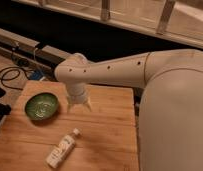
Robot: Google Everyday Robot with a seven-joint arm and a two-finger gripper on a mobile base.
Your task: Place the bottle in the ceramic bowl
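A: Gripper state?

B: The gripper (79, 107) points straight down over the wooden table (110, 125), near its back half. The two fingers (71, 106) stand apart, splayed a little outward. Between them only table surface shows; they hold nothing. The tips hang well above the wood.

A: Bottle position relative to the fingers?

B: The bottle (61, 148) lies on its side on the table, nearer the camera than the fingers and slightly toward the image left. There is a clear gap of bare wood between them, with no contact. It lies on a diagonal, with the white cap (76, 132) at the end nearer the gripper and the base toward the table's front edge.

A: Bowl?

B: The ceramic bowl (41, 106) sits upright just beside the gripper, on the image-left side, close to it but not touching. It has a dark green glaze, lighter and mottled at the centre. Only its own glaze shows inside. The bottle is outside it, apart from the rim, toward the front.

A: Any legible label?

B: There is a pale label with greenish marks along the bottle body. The writing is not readable.

A: Farther out?

B: The white arm (120, 67) reaches in from the image right. Dark cables (10, 75) lie on the floor past the table's back left corner.
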